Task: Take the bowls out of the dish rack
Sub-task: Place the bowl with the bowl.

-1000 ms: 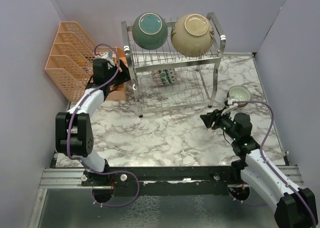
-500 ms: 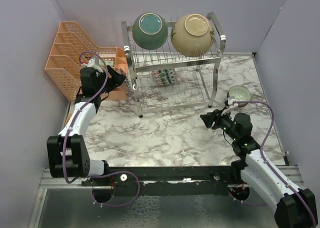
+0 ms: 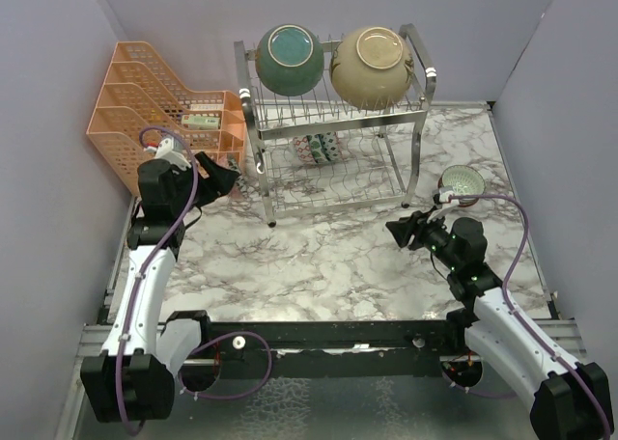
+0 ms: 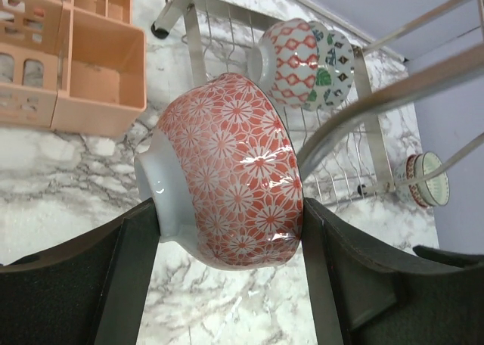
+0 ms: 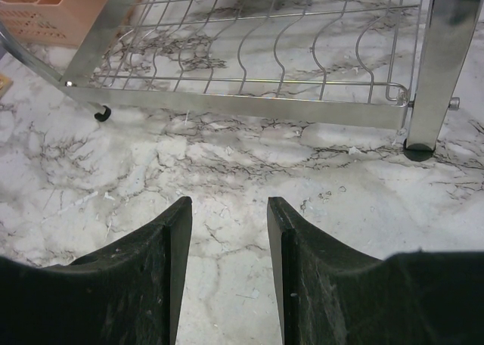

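My left gripper [image 4: 227,220] is shut on a small red bowl with white flowers [image 4: 227,163], held on its side above the marble just left of the dish rack [image 3: 333,141]. Seen from the top, that gripper [image 3: 220,178] hangs beside the rack's left leg. A teal bowl [image 3: 289,59] and a cream bowl [image 3: 369,67] lean on the top tier. Small patterned bowls [image 3: 319,148] stand in the lower tier [image 4: 291,61]. Another small bowl [image 3: 462,181] rests on the table at the right. My right gripper [image 3: 398,230] is open and holds nothing [image 5: 227,203], low in front of the rack.
An orange mesh organizer [image 3: 145,102] stands at the back left, close behind my left arm. The rack's right leg [image 5: 427,73] is ahead of my right gripper. Grey walls close in both sides.
My left arm has drawn back from the rack's left side, toward the near left, with the red bowl in its gripper. The right arm has not moved.
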